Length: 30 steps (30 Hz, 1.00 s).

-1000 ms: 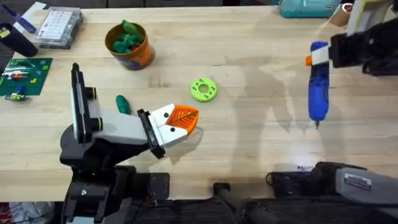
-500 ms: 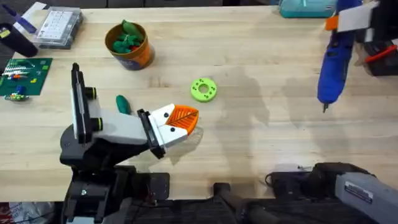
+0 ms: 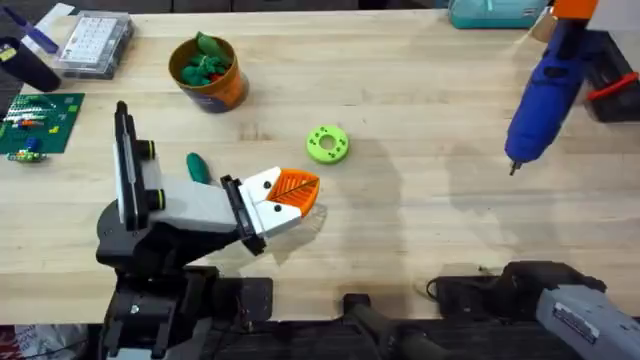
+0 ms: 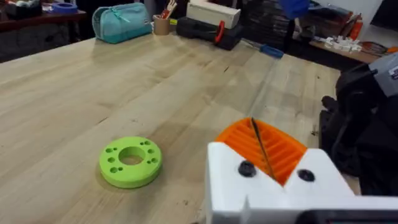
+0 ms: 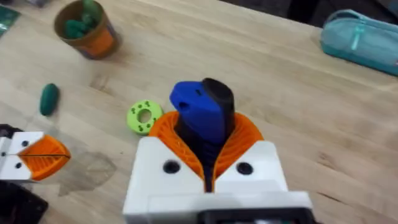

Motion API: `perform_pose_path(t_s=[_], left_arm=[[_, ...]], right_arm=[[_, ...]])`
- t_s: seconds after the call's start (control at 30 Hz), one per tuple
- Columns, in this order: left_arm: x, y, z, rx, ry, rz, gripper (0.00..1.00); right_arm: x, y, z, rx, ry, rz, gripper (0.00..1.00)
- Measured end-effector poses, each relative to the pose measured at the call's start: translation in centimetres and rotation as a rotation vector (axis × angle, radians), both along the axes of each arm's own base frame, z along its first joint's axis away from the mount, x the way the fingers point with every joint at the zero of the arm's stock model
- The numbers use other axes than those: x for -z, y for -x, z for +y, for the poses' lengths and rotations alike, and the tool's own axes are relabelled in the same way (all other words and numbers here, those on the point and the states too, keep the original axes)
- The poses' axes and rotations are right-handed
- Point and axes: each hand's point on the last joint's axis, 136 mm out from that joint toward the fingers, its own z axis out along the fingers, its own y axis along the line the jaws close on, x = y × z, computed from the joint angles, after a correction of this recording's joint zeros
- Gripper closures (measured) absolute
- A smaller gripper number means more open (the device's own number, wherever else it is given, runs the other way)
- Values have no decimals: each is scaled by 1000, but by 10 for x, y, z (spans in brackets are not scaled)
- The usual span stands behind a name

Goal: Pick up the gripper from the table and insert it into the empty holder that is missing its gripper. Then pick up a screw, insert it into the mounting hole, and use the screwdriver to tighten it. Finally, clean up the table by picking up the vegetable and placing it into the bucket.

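Observation:
The blue screwdriver (image 3: 541,92) hangs above the table's far right, silver bit pointing down. My right gripper (image 5: 206,138) is shut on the screwdriver (image 5: 199,109), its orange pads clamped around the body. My left gripper (image 3: 298,192) rests shut and empty near the table's front centre, its pads (image 4: 283,152) pressed together. The dark-green vegetable (image 3: 197,167) lies just left of it, also seen as the vegetable (image 5: 49,98) in the right wrist view. The orange bucket (image 3: 226,88) stands at the back left with green pieces inside. The holder and screw are out of view.
A lime-green ring (image 3: 327,143) lies mid-table, beyond my left gripper. A clear compartment box (image 3: 92,42) and a green circuit board (image 3: 38,122) sit at the far left. A teal pouch (image 3: 495,12) and a black-and-red tool (image 3: 610,95) occupy the back right.
The right arm has lifted the screwdriver up and toward the far right, tilting it. The left arm, vegetable, ring and bucket have not moved.

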Motion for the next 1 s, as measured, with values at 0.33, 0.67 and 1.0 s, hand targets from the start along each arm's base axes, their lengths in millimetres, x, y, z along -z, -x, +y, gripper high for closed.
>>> perform_pose_path(t_s=[0.33,0.67,1.0], left_arm=[[0,0,0,0,0,0,997],[0,0,0,0,0,0,997],[0,0,0,0,0,0,997]], right_arm=[[-18,4,25,-133,-93,-57,976],[-11,0,27,-148,-109,-15,976],[36,-34,22,-116,-115,186,976]])
